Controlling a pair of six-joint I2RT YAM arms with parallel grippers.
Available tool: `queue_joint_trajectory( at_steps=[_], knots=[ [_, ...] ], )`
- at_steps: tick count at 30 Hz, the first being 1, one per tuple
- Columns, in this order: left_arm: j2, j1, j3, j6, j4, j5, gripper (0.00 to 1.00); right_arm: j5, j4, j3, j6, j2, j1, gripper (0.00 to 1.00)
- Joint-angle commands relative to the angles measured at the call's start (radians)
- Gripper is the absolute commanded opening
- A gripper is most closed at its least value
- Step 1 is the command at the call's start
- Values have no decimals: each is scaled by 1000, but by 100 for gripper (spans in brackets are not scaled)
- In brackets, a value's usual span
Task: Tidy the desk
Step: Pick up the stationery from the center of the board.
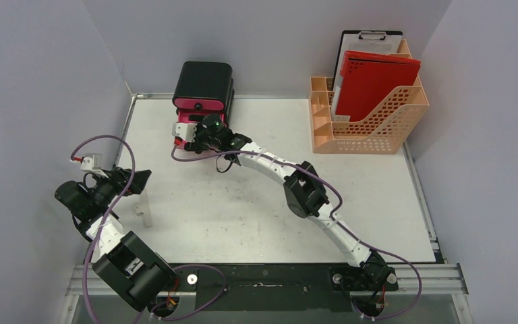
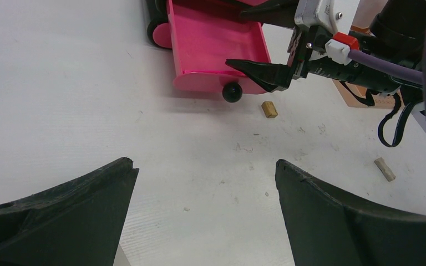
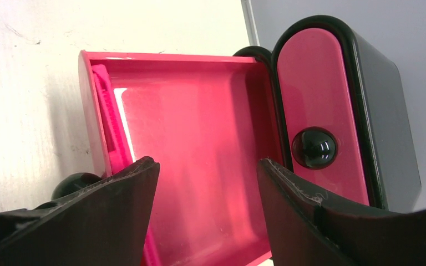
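The desk (image 1: 243,202) is a white, scuffed tabletop. At its back stands a black drawer box (image 1: 202,81) with pink drawers. Its lower drawer (image 3: 194,127) is pulled out, and a pink strip lies inside along its front wall. My right gripper (image 3: 208,166) hangs open over this drawer with nothing between its fingers. The upper drawer (image 3: 316,111) is pushed in, its black knob (image 3: 314,147) facing out. My left gripper (image 2: 206,172) is open over bare desk at the left, pointing toward the open drawer (image 2: 216,44).
Two small tan cork-like pieces (image 2: 269,108) (image 2: 384,169) lie on the desk in front of the drawer. An orange file rack (image 1: 371,125) holding a red folder (image 1: 374,81) and a clipboard stands at the back right. A white piece (image 1: 145,209) lies on the desk beside the left gripper.
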Motion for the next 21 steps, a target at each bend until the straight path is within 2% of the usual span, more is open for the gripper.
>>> queue_joint_trajectory(
  at_steps=[1,6,8,11,14,21],
  knots=[
    [-4,9,2,1,44,34,96,23,16,11,-9,-65,-6,67],
    [-15,10,3,16,37,38,96,13,-74,13,-44,-139,5,70],
    [-22,10,14,53,-14,38,96,8,-120,4,-54,-186,14,70],
    [-34,10,50,161,-149,35,96,1,-201,-22,-47,-250,23,73],
    [-50,6,109,346,-356,20,96,-20,-286,-71,-13,-321,25,76],
    [-62,-27,199,652,-722,-66,96,-110,-462,-309,60,-527,24,87]
  ],
)
